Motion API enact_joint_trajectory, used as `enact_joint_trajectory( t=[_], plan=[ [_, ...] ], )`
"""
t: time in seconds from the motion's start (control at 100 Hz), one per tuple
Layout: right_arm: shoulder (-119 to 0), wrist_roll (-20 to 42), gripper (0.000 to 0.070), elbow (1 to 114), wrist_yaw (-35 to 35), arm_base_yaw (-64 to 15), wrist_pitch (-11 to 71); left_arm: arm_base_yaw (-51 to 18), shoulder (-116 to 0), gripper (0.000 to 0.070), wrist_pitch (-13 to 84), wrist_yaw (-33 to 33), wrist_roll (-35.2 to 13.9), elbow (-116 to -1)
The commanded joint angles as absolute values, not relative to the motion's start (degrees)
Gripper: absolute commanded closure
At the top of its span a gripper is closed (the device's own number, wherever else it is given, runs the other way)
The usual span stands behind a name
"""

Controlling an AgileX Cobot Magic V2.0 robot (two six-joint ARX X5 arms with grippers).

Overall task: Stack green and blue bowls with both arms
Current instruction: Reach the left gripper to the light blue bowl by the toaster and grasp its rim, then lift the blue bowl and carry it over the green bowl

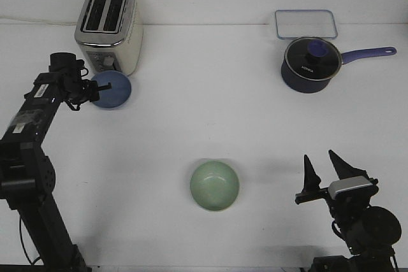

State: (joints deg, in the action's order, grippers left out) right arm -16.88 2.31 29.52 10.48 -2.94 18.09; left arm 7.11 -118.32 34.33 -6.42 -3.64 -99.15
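Blue bowl (113,90): periwinkle and matte, it is sitting at the far left of the white table (204,113), just in front of the toaster (108,28); whether it is resting flat or being held slightly off the surface I cannot tell.
Green bowl (214,185): pale mint, it is standing upright and open side up on the near middle of the table, well apart from the blue one and touched by nothing.
Left arm (35,132): black and jointed, it is reaching from the near left corner toward the far left, with cables and white stickers showing along it.
Left gripper (91,88): it is meeting the left rim of the blue bowl; the fingers are merging with the dark wrist, so I cannot tell how far apart they are standing or whether they are clamping the rim.
Right arm (363,221): it is sitting low at the near right corner, well right of the green bowl.
Right gripper (325,170): its two black fingers are pointing up and away from the robot, spread wide apart with nothing between them.
Toaster: cream with a chrome top and two slots, it is standing at the far left.
Saucepan (310,63): dark blue with a glass lid, it is sitting at the far right, handle pointing right.
Container lid (306,23): a clear rectangle with a blue edge, it is lying just behind the saucepan.
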Motion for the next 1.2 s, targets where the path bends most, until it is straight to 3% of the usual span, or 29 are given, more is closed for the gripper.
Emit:
enact_joint_trajectory(
  t=[0.0, 0.28, 0.7, 1.0, 1.19],
  plan=[
    [-16.8, 2.0, 0.0279, 29.8, 10.5, -3.0, 17.6, 7.2, -119.3, 0.0688, 36.2, -7.5, -1.6, -101.2],
    [-16.8, 2.1, 0.0279, 29.8, 10.5, -3.0, 17.6, 7.1, -112.2, 0.0688, 44.8, -10.9, 3.6, -104.9],
    [-16.8, 2.2, 0.0279, 29.8, 10.5, -3.4, 17.6, 4.8, -99.3, 0.0688, 57.3, -21.6, 4.4, -104.9],
    [-16.8, 2.1, 0.0279, 29.8, 10.4, -4.6, 17.3, -8.4, -97.1, 0.0688, 63.3, -21.7, 6.5, -103.7],
    [-16.8, 2.1, 0.0279, 29.8, 10.4, -4.6, 17.1, -19.0, -97.1, 0.0688, 62.0, -23.0, 7.0, -97.4]
  ],
)
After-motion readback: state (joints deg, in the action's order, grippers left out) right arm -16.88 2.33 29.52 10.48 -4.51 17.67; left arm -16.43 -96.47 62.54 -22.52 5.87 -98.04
